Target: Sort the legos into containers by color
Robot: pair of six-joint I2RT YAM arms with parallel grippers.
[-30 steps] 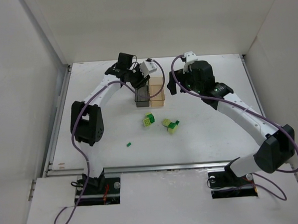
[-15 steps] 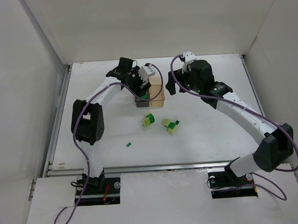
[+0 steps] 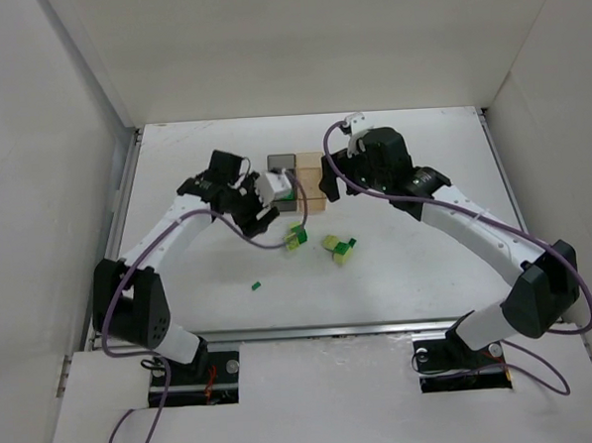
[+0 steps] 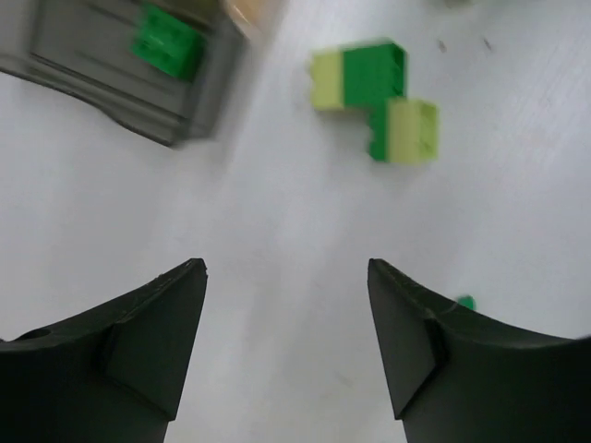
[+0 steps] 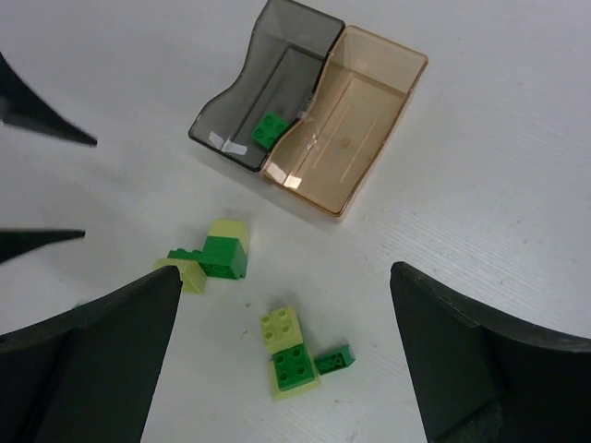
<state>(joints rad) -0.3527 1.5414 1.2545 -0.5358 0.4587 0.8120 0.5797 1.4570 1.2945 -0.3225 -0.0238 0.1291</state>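
One dark green plastic brick (image 5: 271,127) lies inside the dark smoky grey open-topped box (image 5: 235,92), at the end of the box nearest the loose bricks. The light tan open-topped box (image 5: 346,138) stands touching it, long side to long side.

The other bricks rest on the white tabletop (image 3: 427,264), nearer the arm bases than the boxes. Closest to the boxes is a joined cluster of dark green and pale yellow-green bricks (image 5: 211,257). A second cluster (image 5: 294,355), mostly pale yellow-green with a dark green piece on top, lies just beyond it, with a small dark green brick (image 5: 332,360) touching its side. One tiny green brick (image 3: 255,282) lies well apart from both, towards the left arm's side.

The left gripper (image 4: 286,268) hovers over bare tabletop near the grey box and the first cluster (the wrist view is slightly blurred), its jaws spread wide and empty. The right gripper (image 5: 284,277) hangs above the loose bricks, beside the tan box, its jaws likewise wide apart and holding nothing.
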